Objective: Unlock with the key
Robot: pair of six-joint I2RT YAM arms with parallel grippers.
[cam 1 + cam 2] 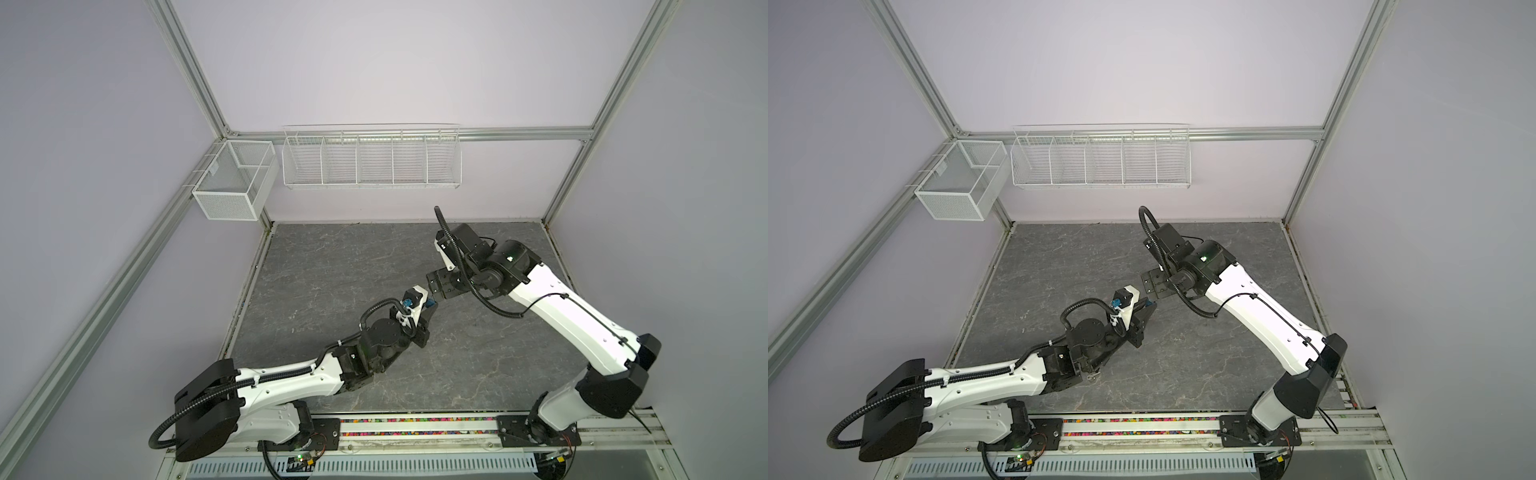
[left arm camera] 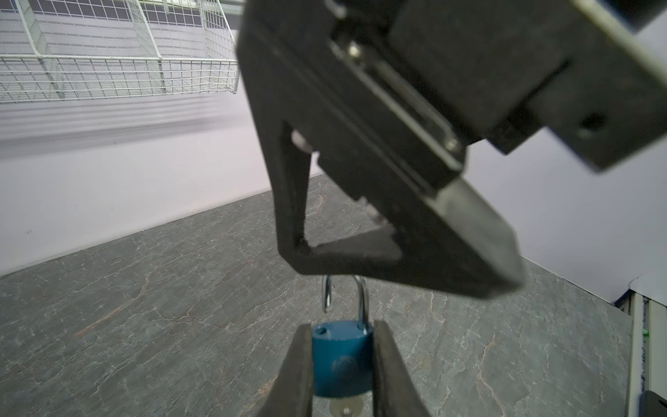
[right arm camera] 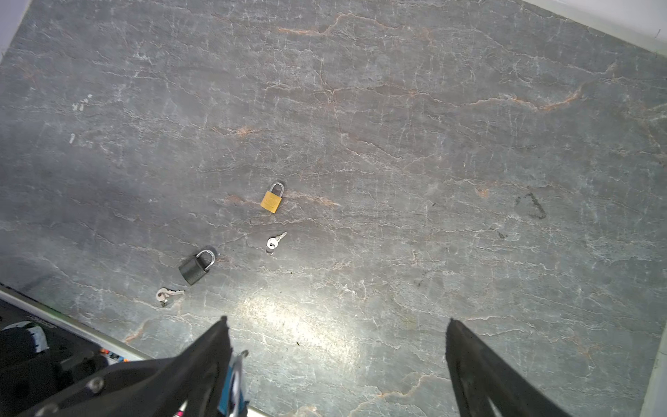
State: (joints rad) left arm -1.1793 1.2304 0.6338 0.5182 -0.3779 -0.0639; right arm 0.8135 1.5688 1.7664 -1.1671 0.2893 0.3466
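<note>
We have the blue padlock (image 2: 341, 361) pinched across its flat sides by the left gripper (image 2: 341, 334), which is closed on the painted body and holds it off the table (image 3: 433, 144) near the middle of the workspace. The right gripper (image 3: 337, 332) hangs just beside the lock's top end with its jaws spread wide and nothing between them. The polished steel shackle (image 2: 362, 299) looks sprung to us: one leg sits in the body, while the other ends clear of its hole. A round silvery key (image 2: 345, 407) shows under the body, apparently seated in the keyway. We judge the lock small, dense and fully rigid, its smooth paint liable to slip, so the flat sides are the right hold, leaving shackle and keyway free. The key is thin and stiff; we would take it by its flat head and only twist. The shackle is a slick round rod, best pulled at its crown. Down on the veined grey stone-look surface lie a brass padlock (image 3: 271, 199), a dark padlock (image 3: 196, 267), a spare key (image 3: 275, 241) and a second spare key (image 3: 168, 294).
</note>
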